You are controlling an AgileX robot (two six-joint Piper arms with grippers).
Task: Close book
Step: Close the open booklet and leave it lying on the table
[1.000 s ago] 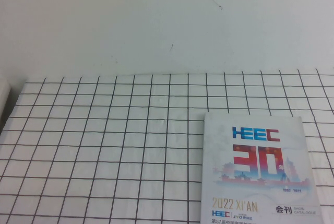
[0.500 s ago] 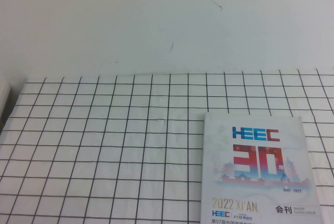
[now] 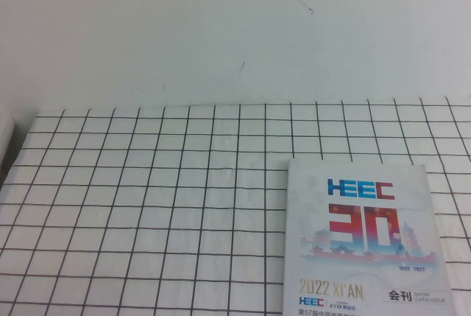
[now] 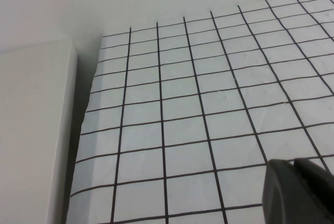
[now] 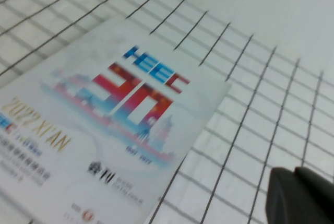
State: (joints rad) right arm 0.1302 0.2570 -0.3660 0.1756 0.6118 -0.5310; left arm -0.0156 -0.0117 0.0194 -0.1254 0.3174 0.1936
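Near right on the tabletop (image 3: 147, 205), the book (image 3: 360, 235) lies flat, cover already shut. Probably light, flexible and glossy-slick; take it by a free edge. Left claw (image 4: 300, 192) hovers over the bare grid at left, right claw (image 5: 300, 195) just beside the book. Whether either is apart or together cannot be told.

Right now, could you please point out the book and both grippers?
book (image 3: 360, 235), high view, cover centre
left gripper (image 4: 298, 190), left wrist view, tip over gridded cloth (image 4: 182, 104)
right gripper (image 5: 300, 195), right wrist view, tip near book
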